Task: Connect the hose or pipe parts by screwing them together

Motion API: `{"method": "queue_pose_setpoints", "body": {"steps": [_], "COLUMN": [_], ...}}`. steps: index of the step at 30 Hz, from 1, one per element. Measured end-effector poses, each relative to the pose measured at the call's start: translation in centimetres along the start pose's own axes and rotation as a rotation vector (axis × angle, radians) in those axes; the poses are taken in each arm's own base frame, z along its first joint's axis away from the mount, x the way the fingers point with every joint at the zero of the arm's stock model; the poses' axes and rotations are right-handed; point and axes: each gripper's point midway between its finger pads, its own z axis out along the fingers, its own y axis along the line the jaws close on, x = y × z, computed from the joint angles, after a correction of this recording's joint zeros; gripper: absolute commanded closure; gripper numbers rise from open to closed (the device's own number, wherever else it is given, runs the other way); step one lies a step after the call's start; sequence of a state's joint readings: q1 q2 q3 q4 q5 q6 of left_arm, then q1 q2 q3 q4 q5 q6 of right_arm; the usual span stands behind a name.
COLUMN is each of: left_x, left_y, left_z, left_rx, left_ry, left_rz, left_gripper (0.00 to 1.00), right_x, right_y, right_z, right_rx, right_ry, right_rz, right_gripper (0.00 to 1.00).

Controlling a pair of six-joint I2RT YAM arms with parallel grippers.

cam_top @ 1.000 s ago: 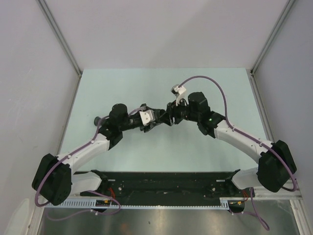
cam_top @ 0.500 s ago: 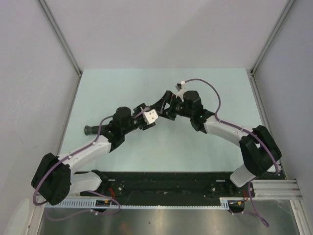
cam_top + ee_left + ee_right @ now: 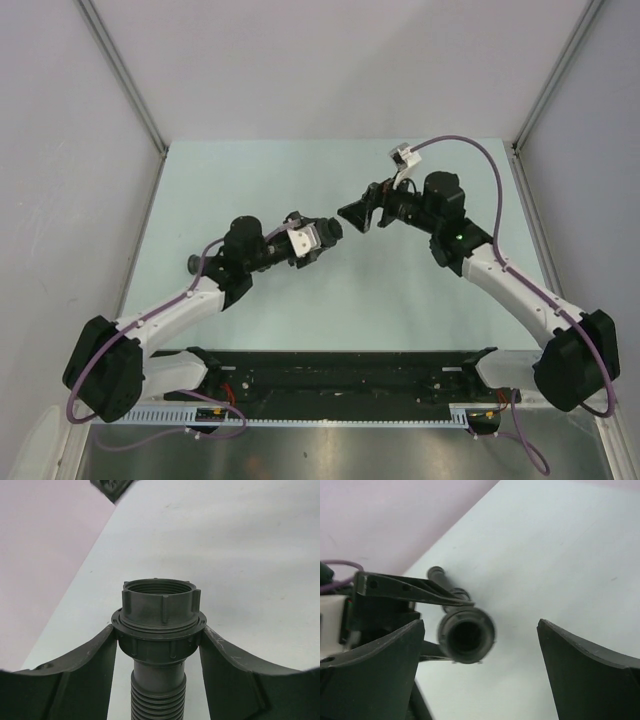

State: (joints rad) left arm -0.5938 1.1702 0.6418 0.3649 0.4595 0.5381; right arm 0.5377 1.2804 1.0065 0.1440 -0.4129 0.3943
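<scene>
The hose or pipe parts show in the left wrist view as one black piece: a ribbed tube (image 3: 158, 695) with a wider collar, and a knurled ring nut (image 3: 159, 602) sitting on its end. My left gripper (image 3: 159, 630) is shut on the collar, one finger pressed on each side. From above, the pipe end (image 3: 331, 228) sticks out of the left gripper (image 3: 322, 234) over the middle of the table. My right gripper (image 3: 353, 213) stands open a short way to its right, not touching. In the right wrist view the pipe's open mouth (image 3: 466, 636) faces the wide-open right gripper (image 3: 480, 625).
The pale green table (image 3: 250, 180) is boxed in by grey walls with metal posts (image 3: 125, 75). A black rail (image 3: 340, 370) carrying the arm bases runs along the near edge. Purple cables (image 3: 470, 155) loop over both arms.
My right gripper has opened and drawn back to the right, away from the pipe end. The left gripper has kept its hold on the pipe and shifted only slightly.
</scene>
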Motion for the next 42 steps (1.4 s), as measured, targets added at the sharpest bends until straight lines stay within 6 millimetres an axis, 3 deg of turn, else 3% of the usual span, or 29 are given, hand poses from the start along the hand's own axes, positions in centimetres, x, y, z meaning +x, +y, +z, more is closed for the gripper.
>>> {"method": "queue_pose_setpoints", "body": {"steps": [3, 7, 11, 18, 23, 26, 31, 38, 42], "left_x": [-0.5, -1.2, -2.1, -2.8, -3.0, -3.1, -3.2, -3.0, -2.4], "left_y": [-0.9, -2.1, -3.4, -4.7, -5.2, -5.4, -5.5, -5.5, -5.1], "left_z": [-0.1, -0.4, -0.6, -0.8, -0.9, -1.0, -1.0, -1.1, -1.0], "left_rx": [0.063, 0.152, 0.24, 0.34, 0.375, 0.389, 0.397, 0.401, 0.374], "left_ry": [-0.039, -0.09, -0.138, -0.182, -0.196, -0.199, -0.204, -0.198, -0.171], "left_rz": [-0.028, -0.066, -0.091, -0.131, -0.142, -0.15, -0.15, -0.158, -0.169], "left_gripper": [1.0, 1.0, 1.0, 1.0, 1.0, 1.0, 1.0, 1.0, 1.0], "right_x": [-0.9, 1.9, 5.3, 6.8, 7.5, 7.7, 8.0, 8.1, 8.1], "right_y": [-1.0, -0.4, 1.5, 3.1, 3.8, 4.0, 3.8, 3.8, 3.5], "right_z": [-1.2, -2.4, -4.3, -5.2, -4.6, -4.2, -3.6, -3.2, -2.3], "right_rx": [-0.011, -0.143, -0.338, -0.499, -0.528, -0.54, -0.544, -0.531, -0.457], "right_ry": [-0.005, 0.118, 0.22, 0.222, 0.22, 0.219, 0.22, 0.225, 0.247], "right_rz": [-0.2, -0.536, -0.831, -1.072, -1.125, -1.131, -1.129, -1.082, -0.93], "right_gripper": [0.01, 0.0, 0.0, 0.03, 0.08, 0.19, 0.54, 0.6, 0.62]}}
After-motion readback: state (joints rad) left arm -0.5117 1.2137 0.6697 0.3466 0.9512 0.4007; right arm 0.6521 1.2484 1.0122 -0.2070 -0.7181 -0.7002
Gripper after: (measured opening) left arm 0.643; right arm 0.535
